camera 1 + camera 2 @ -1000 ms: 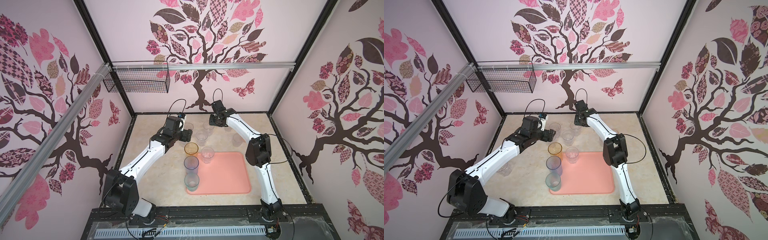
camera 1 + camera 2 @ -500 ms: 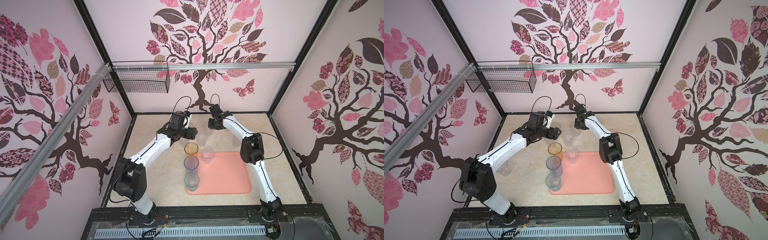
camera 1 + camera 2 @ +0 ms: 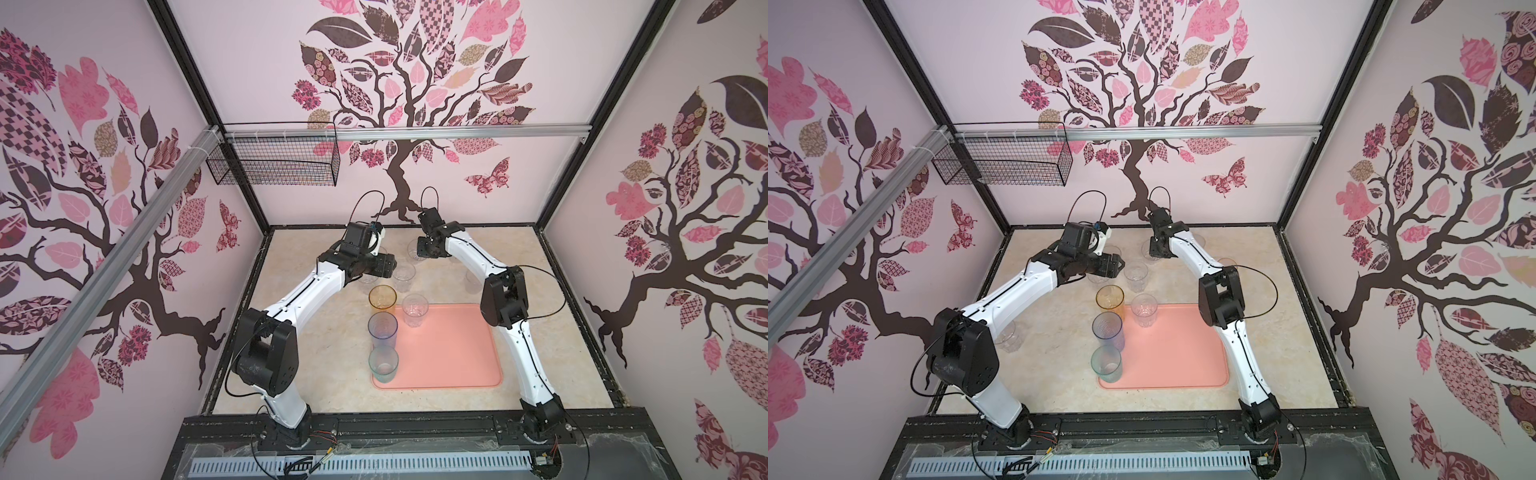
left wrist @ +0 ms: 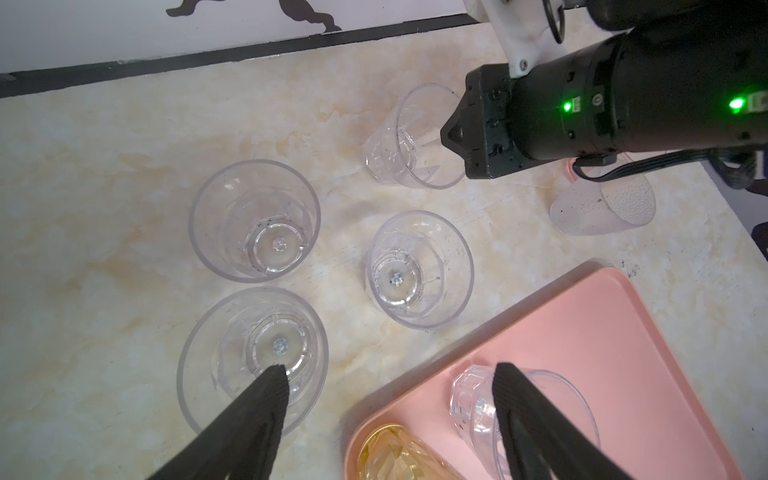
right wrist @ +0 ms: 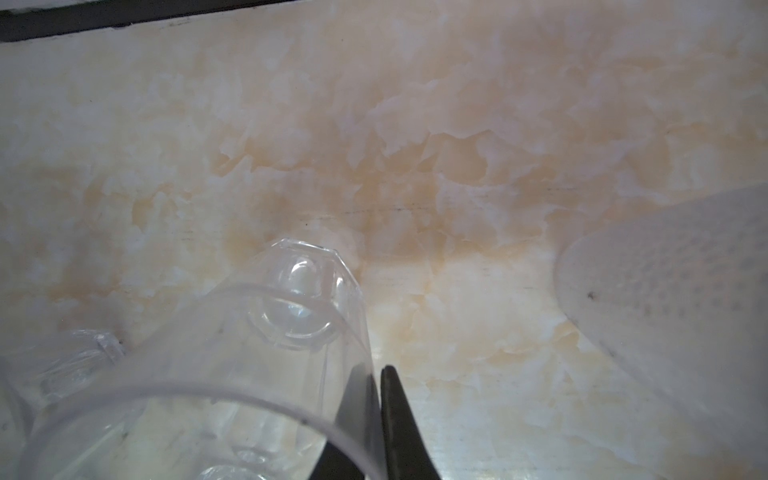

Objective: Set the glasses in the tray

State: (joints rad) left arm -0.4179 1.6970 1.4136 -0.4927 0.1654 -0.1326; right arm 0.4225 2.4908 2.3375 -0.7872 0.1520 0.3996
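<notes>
The pink tray [image 3: 453, 353] holds an amber glass [image 3: 382, 298], a blue-grey glass [image 3: 382, 328] and a teal glass [image 3: 383, 363] along its left edge, plus a clear glass [image 3: 414, 309]. Behind it, my right gripper [image 5: 376, 374] is shut on the wall of a clear faceted glass [image 5: 249, 353], one finger inside and one outside; both top views show that glass [image 3: 413, 251] near the back wall. My left gripper [image 4: 390, 374] hangs open over the tray's corner, one fingertip above a clear glass [image 4: 253, 357]. Two more clear glasses [image 4: 254, 220] [image 4: 419, 270] stand beside it.
A frosted glass [image 4: 602, 208] sits right of the held one. A clear glass [image 3: 1009, 336] stands by the left arm's elbow, and a pinkish glass [image 3: 1227, 264] shows behind the right arm. A black wire basket [image 3: 274, 164] hangs on the back wall.
My right gripper has closed onto the clear glass's wall at the back. The left arm has edged right, keeping its open gripper over the clear glasses.
</notes>
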